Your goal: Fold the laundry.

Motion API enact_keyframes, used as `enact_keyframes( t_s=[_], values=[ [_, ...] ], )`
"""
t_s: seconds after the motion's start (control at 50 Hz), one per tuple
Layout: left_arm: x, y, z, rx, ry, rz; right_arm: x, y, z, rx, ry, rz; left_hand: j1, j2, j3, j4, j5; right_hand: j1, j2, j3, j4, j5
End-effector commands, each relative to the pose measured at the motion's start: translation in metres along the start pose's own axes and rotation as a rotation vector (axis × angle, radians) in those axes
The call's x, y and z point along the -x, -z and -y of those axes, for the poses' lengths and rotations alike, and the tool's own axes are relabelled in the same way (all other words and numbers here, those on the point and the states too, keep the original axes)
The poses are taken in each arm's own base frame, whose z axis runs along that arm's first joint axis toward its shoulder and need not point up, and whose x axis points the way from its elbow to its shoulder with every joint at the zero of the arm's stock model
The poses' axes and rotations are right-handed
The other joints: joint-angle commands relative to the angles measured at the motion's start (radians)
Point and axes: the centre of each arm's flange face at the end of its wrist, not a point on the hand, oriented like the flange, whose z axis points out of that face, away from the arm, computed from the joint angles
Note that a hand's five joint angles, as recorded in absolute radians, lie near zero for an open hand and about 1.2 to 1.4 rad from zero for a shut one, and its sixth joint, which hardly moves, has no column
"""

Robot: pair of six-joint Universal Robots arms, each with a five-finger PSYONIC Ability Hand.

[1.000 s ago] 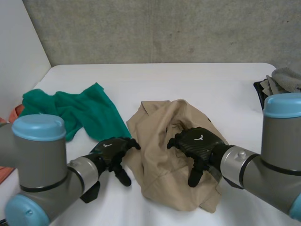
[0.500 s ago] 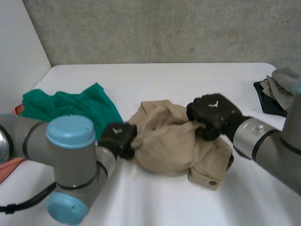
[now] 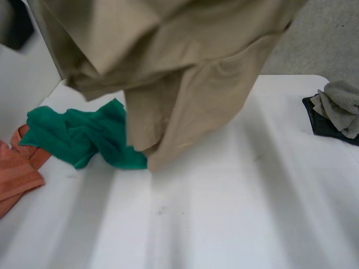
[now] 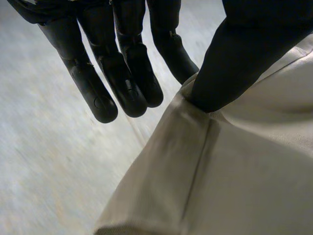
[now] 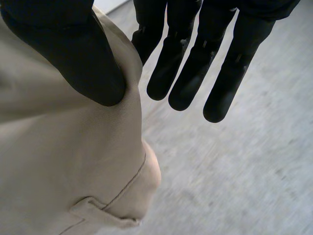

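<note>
Two pinches: left hand (image 4: 128, 73), right hand (image 5: 193, 73) each held crumpled beige fabric garment (image 3: 185, 84), thumb against straight fingers, above white counter (image 3: 252, 196).

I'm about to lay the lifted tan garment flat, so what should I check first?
1. Left robot hand pinching the tan garment: ok, thumb on cloth.
2. Right robot hand pinching it: ok, thumb on cloth.
3. Garment hanging spread: not ok, bunched in folds.
4. Lower end clear of the green cloth: cannot tell, they overlap in the head view.
5. Bare table to lay it on: ok, white surface nearest the robot.
</note>
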Motion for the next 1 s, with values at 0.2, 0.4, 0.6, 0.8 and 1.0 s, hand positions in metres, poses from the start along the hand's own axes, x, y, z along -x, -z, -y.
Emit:
enact_keyframes(
  t_s=[0.2,0.4,0.6,0.8,1.0],
  values=[
    [0.011,-0.010,0.031,-0.018,-0.017,-0.036,-0.005,0.020,0.037,-0.037,-0.051,0.044,0.239,0.198,0.203,0.197,0.245,0.268,0.227,0.207,0.199,0.255],
    [0.000,-0.040,-0.126,0.294,0.014,-0.086,0.037,0.011,-0.043,0.197,-0.138,0.130,0.239,0.198,0.203,0.197,0.245,0.268,0.227,0.207,0.199,0.255],
    [0.007,-0.064,-0.258,0.339,0.058,-0.092,0.097,0.002,-0.128,0.279,-0.188,0.126,0.239,0.198,0.203,0.197,0.245,0.268,0.227,0.207,0.199,0.255],
    [0.061,-0.076,-0.326,0.384,-0.074,0.069,0.174,-0.003,-0.223,0.333,-0.247,0.267,-0.983,-1.024,-1.019,-1.025,-0.977,-0.954,-0.995,-1.014,-1.023,-0.966],
    [0.074,-0.059,-0.253,0.449,-0.207,0.222,0.107,-0.023,-0.211,0.425,-0.248,0.143,-0.983,-1.024,-1.019,-1.025,-0.977,-0.954,-0.995,-1.014,-1.023,-0.966]
  ],
)
